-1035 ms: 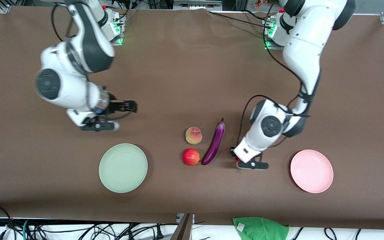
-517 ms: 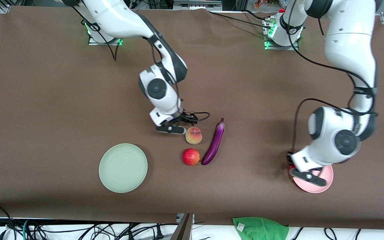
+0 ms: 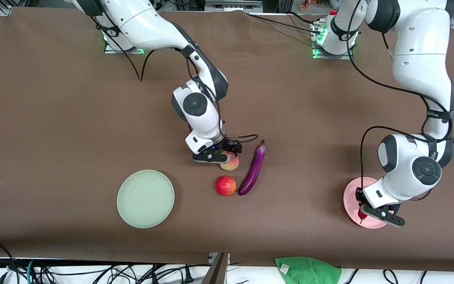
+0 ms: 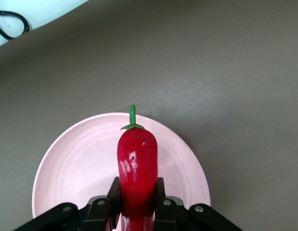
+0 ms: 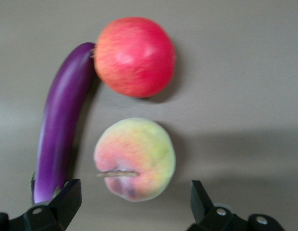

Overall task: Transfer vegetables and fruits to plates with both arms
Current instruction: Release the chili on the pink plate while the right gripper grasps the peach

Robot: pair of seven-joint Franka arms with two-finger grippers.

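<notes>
We have just carried the red chili pepper [image 4: 137,168], squeezed tight in our left gripper [image 3: 363,215], over the pink plate [image 3: 349,197], so it can drop soon, while our right gripper [image 5: 134,202] has come down wide open above the peach [image 5: 135,158], ready to grab it.

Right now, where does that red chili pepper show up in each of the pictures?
Front view: red chili pepper peeks from the left pincer over the pink plate.
Left wrist view: pepper gripped mid-picture, above that plate.
Right wrist view: not in it.
Shared landmark: the pink plate.
</notes>
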